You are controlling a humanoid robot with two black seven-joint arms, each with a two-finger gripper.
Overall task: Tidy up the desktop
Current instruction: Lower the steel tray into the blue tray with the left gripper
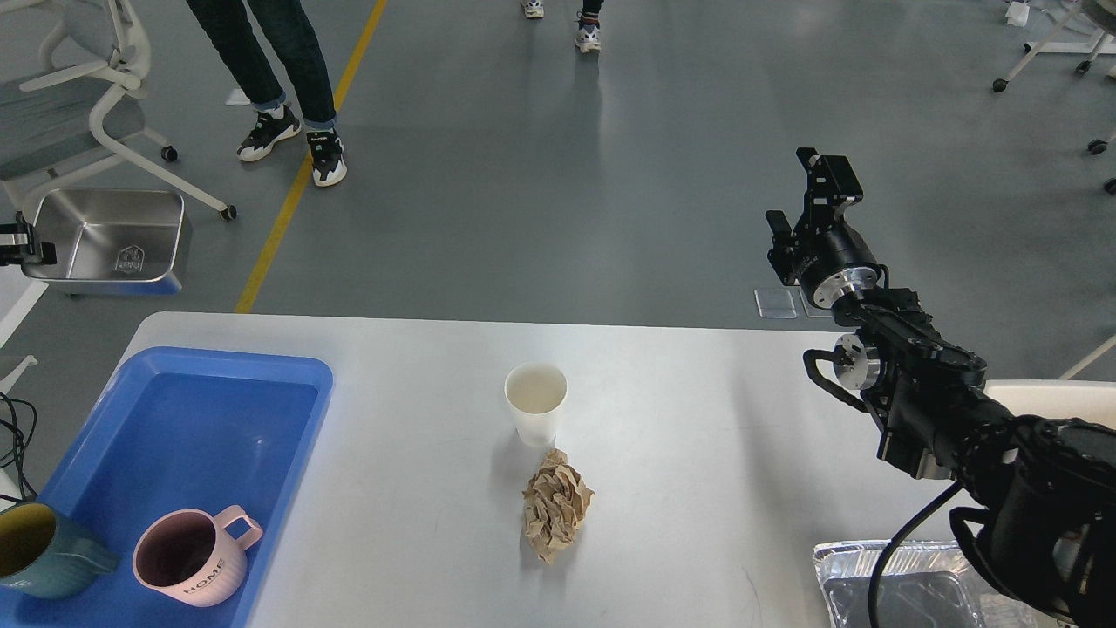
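Note:
The white desktop [697, 419] holds a white paper cup [535, 403], upright at the centre, and a crumpled ball of brown paper [555, 504] just in front of it. My left gripper [19, 244] barely shows at the far left edge, shut on the rim of a steel pan [105, 235] held off the table over the floor. My right gripper [799, 196] hangs beyond the table's far right edge, open and empty, fingers pointing away from me.
A blue tray [288, 410] at the table's left holds a pink mug [193, 558] and a teal mug [44, 549]. A foil tray [907, 584] lies front right, with a cream bin [1055, 397] beside it. A person's legs [279, 78] and an office chair [78, 96] are beyond the table.

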